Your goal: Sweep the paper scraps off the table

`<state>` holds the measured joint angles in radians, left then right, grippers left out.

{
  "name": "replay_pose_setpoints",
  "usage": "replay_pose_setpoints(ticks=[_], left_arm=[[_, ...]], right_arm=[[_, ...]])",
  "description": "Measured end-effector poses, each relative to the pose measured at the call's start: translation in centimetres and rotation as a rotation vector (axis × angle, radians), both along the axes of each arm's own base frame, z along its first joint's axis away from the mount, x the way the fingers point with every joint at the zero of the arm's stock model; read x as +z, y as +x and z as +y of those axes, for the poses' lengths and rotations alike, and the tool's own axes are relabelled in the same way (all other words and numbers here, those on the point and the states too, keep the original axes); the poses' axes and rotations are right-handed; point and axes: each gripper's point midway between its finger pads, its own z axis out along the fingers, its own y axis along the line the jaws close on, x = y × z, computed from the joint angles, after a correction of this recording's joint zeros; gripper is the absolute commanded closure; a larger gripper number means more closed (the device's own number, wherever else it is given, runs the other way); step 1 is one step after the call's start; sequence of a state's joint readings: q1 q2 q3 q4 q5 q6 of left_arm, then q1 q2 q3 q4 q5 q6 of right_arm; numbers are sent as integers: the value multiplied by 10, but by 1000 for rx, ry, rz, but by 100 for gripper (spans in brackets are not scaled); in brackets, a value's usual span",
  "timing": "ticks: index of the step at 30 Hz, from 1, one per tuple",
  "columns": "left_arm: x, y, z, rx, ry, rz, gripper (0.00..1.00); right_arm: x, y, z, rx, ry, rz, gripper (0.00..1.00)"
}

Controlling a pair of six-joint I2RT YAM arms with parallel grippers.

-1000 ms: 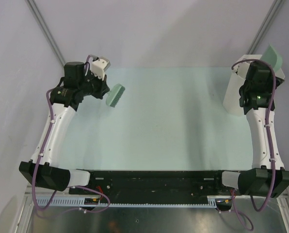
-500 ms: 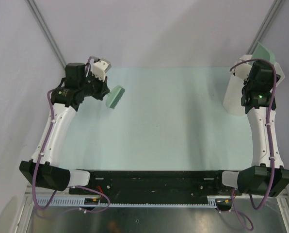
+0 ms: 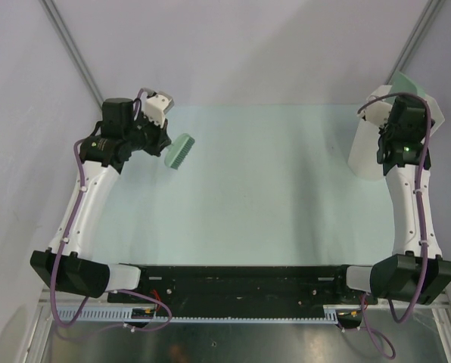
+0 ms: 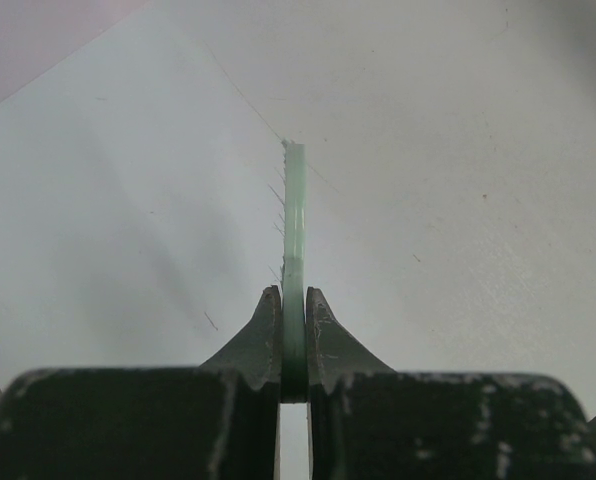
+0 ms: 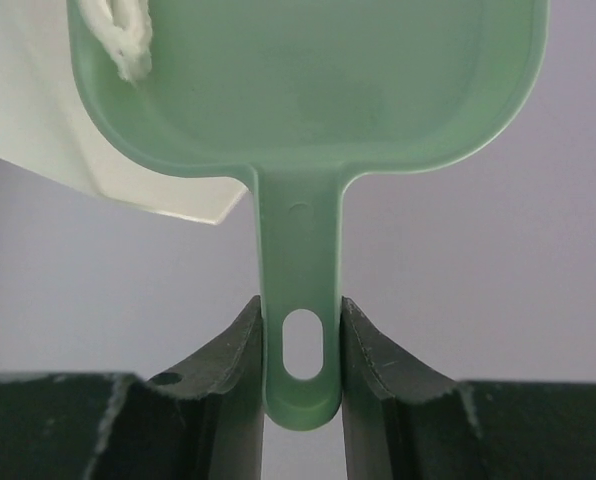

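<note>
Right hand (image 5: 300,305), clamped on the dustpan (image 5: 308,90) handle, has swung the pan further over the bin (image 3: 365,144) in the past second. One paper scrap (image 5: 128,35) sits in the pan beside the bin's rim, so emptying looks unfinished. Left hand (image 4: 293,320), far across the surface (image 3: 271,189) from the bin, grips the brush (image 3: 180,150), unmoved.

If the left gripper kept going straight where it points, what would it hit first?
Its brush tip would likely touch the table first; nothing else shows ahead, though depth is unclear.
</note>
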<state>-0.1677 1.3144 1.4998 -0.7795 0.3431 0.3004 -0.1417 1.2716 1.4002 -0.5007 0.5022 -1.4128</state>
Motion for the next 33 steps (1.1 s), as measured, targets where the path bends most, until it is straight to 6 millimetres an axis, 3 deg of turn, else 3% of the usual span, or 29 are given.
replay_pose_setpoints(ticks=[6, 14, 20, 25, 29, 33], left_arm=[[-6, -1, 1, -8, 16, 8, 100], [-7, -1, 0, -14, 16, 8, 100], [-7, -1, 0, -14, 17, 8, 100], [-7, -1, 1, -13, 17, 8, 100], [-7, -1, 1, -13, 16, 8, 100], [-7, -1, 0, -10, 12, 11, 100]], right_arm=[[11, 2, -21, -111, -89, -25, 100], [8, -8, -14, -76, -103, -38, 100], [42, -11, -20, -133, -140, -181, 100], [80, -18, -17, -163, -180, -275, 100], [77, -15, -7, -131, -182, -245, 100], [73, -3, 18, -57, -111, -272, 100]])
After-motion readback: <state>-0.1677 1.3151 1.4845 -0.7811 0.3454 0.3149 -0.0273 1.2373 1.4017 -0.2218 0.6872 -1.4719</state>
